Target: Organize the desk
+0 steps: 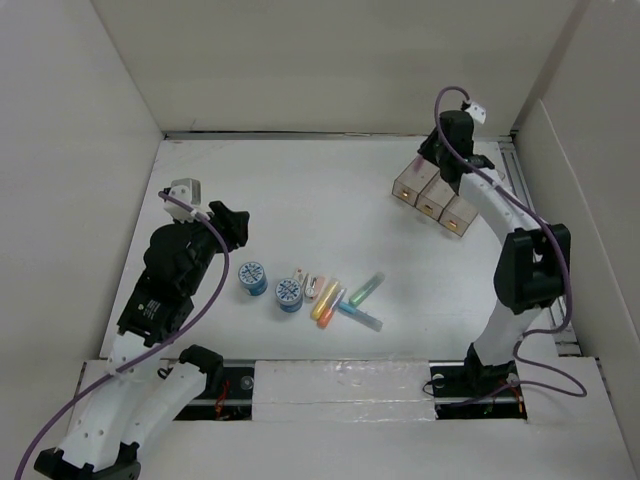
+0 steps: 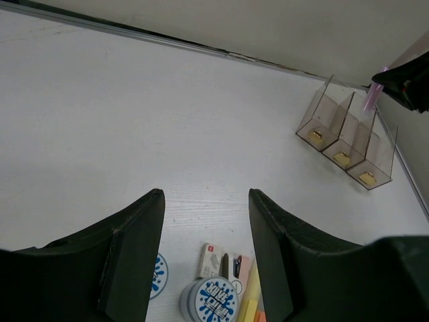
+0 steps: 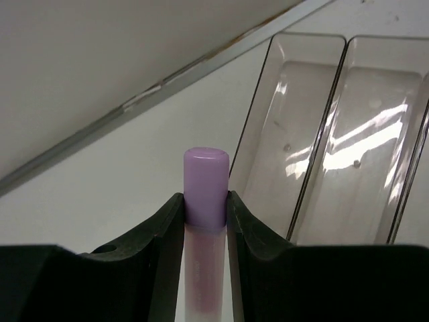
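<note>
The white worktop [image 1: 300,190] spreads beneath the three-compartment tray [image 1: 408,188]. Just beside the tray's left end, the right gripper [image 3: 206,201] has its jaws clamped on a purple-capped highlighter [image 3: 206,176]. Well apart from the tray, the left gripper [image 2: 206,201] hangs, jaws open, above two blue round tubs [image 1: 253,277]

Tray [image 1: 432,200] is parked far right on the desk [image 1: 300,190], tubs [image 1: 253,277] then pens [image 1: 327,300] are bunched mid-front, and a marker [image 3: 206,181] is held beside the tray.
</note>
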